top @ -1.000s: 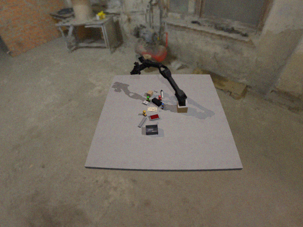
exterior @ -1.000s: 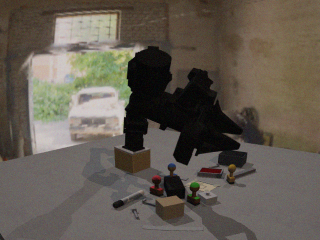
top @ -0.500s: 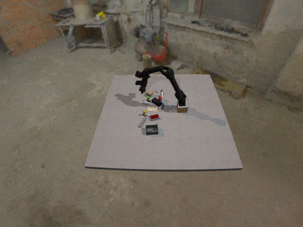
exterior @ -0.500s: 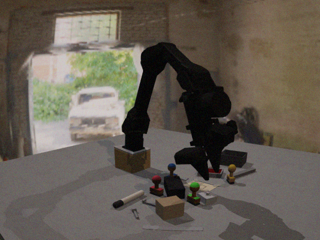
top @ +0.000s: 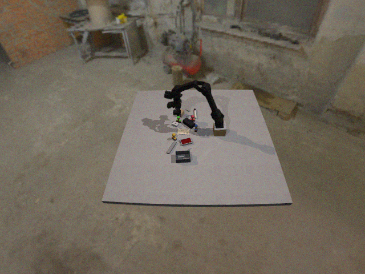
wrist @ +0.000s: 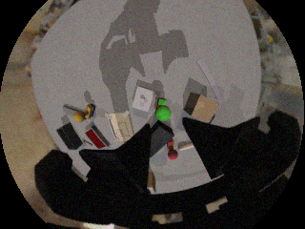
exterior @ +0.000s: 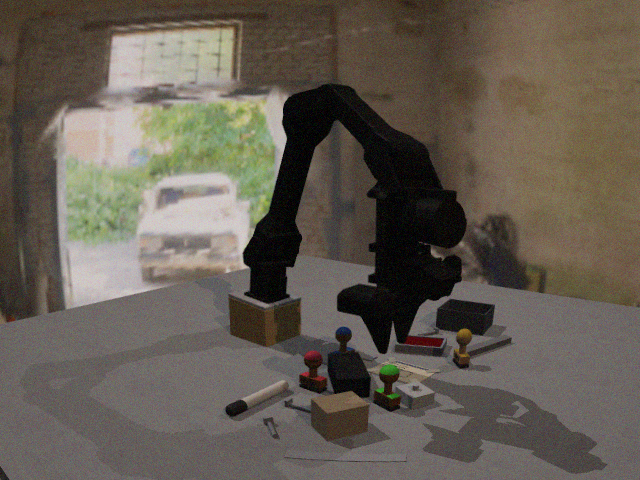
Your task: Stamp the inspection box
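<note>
My gripper is part open and empty, pointing down above the stamps. In the wrist view, the green-knobbed stamp shows near the gap between the fingertips, upright on the bench below them. A red-knobbed stamp, a blue one and a yellow one also stand upright. The pale card lies between the green stamp and the red ink pad. Stamp lettering and box marks are unreadable.
A black block and a white block sit close to the green stamp. A cardboard block and a marker are nearby. A black tray and grey bar lie beyond the pad.
</note>
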Robot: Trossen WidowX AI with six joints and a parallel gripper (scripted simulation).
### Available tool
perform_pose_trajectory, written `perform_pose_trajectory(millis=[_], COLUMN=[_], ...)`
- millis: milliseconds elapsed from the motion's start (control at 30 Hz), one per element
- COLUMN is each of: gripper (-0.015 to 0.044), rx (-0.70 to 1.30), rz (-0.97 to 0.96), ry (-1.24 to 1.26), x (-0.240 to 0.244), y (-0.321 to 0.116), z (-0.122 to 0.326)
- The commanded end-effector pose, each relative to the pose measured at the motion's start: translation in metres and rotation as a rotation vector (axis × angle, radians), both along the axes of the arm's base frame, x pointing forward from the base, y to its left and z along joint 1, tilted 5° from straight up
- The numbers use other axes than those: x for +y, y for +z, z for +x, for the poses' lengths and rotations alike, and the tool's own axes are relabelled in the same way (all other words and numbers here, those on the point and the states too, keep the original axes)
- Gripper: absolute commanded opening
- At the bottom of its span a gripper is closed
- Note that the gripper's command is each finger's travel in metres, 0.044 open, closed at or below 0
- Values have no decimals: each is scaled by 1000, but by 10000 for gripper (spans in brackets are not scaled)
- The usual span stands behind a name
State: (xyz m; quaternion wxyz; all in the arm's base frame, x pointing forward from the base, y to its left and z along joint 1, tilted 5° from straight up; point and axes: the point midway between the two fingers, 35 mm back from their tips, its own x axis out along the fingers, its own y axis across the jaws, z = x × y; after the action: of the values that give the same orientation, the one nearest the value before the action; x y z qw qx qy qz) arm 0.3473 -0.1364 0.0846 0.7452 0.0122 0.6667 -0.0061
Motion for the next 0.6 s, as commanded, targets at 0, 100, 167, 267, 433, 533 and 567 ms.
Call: perform_pose_trajectory(millis=[0,100,167,267,433,533,567], gripper=[226,226,226,226,226,226,226], rx=[4,4,4,4,4,4,4], rz=[-6,-6,-6,-6,-6,-6,-6], ry=[4,4,4,4,4,4,4], x=[-1,-1,-1,-1,-1,-1,-1], y=[-6,-10,-14,-19,-27,-32,-34], z=[0,1,2,3,4,5,5])
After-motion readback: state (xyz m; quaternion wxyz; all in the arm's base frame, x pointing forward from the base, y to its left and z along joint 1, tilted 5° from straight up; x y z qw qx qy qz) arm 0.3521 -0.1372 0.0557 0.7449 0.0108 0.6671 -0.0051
